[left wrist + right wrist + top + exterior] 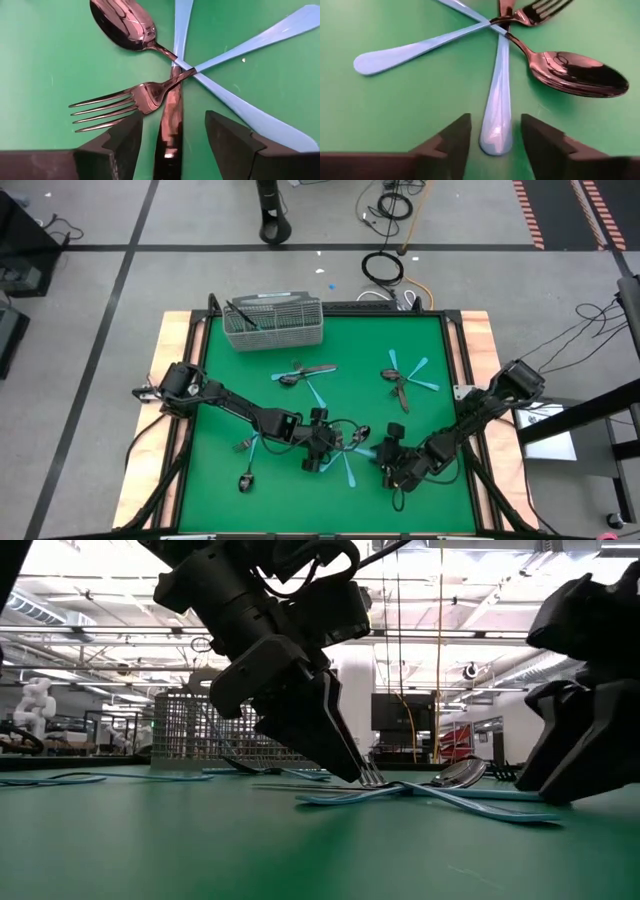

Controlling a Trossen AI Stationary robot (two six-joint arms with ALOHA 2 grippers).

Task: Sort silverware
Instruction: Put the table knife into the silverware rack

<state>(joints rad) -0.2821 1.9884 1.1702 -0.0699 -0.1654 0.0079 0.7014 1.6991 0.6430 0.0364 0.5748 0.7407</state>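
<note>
Three pieces of silverware lie crossed on the green table (420, 340) near its front edge. They are a dark spoon (122, 22), a dark fork (115, 107) and a third piece, each with a light blue handle. The third piece's dark end (170, 130) lies between the open fingers of my left gripper (174, 135). Its blue handle end (497, 120) lies between the open fingers of my right gripper (496, 135). Neither gripper touches it. In the high view my left gripper (322, 442) is left of the pile and my right gripper (388, 460) is right of it.
A grey wire-mesh basket (272, 321) stands at the far left with a dark piece inside. More silverware lies mid-table (305, 372), toward the right (405, 380) and near the front left (245, 477). Wooden rails edge the table's left and right sides.
</note>
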